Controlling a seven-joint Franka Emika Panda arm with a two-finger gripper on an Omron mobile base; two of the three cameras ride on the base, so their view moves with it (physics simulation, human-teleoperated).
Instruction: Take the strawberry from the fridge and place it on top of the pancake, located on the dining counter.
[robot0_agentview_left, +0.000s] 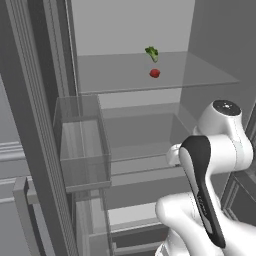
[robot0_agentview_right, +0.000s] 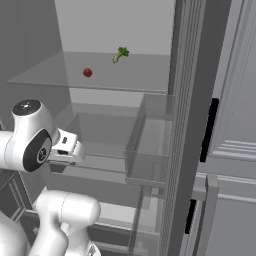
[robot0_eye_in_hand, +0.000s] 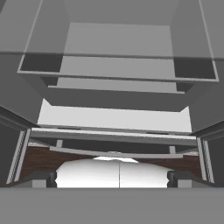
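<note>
While spread wide and empty, jaws (robot0_eye_in_hand: 113, 179) low before the fridge (robot0_agentview_left: 130, 30), strawberry (robot0_agentview_left: 155, 73) on a glass shelf (robot0_agentview_left: 200, 75).

Inside the open fridge (robot0_agentview_left: 130, 30), the strawberry (robot0_agentview_left: 155, 73) sits on a glass shelf (robot0_agentview_left: 115, 75), the leafy vegetable (robot0_agentview_left: 152, 53) just behind it.

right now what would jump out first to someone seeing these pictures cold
The open fridge, pale grey inside, with a tiny red strawberry on the upper glass shelf. Just behind it lies a small green leafy vegetable. In front, lower down, rises the white arm, its fingers spread wide, holding nothing.
</note>
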